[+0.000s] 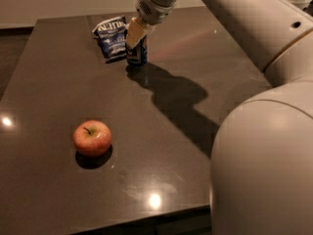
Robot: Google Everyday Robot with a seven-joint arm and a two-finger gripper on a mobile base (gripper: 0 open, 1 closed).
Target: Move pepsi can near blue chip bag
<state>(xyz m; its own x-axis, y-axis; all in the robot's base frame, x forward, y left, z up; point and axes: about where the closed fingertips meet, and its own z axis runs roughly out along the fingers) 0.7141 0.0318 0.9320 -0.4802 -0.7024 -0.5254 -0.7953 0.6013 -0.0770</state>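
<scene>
The thick pale grey robot arm [254, 28] reaches from the right foreground toward the far left, its wrist angled downward. Its cream-coloured end effector [133, 38] points down, low over the dark counter [49, 82] at its far side.

The dark, glossy tabletop [49, 87] carries three things. A red apple [92, 137] sits alone at the near left, well apart from the others. Toward the far side the blue chip bag [109, 37] lies crinkled. The pepsi can [139, 55] stands upright just beside the bag's right edge, with the end effector [134, 33] at the can's top.
</scene>
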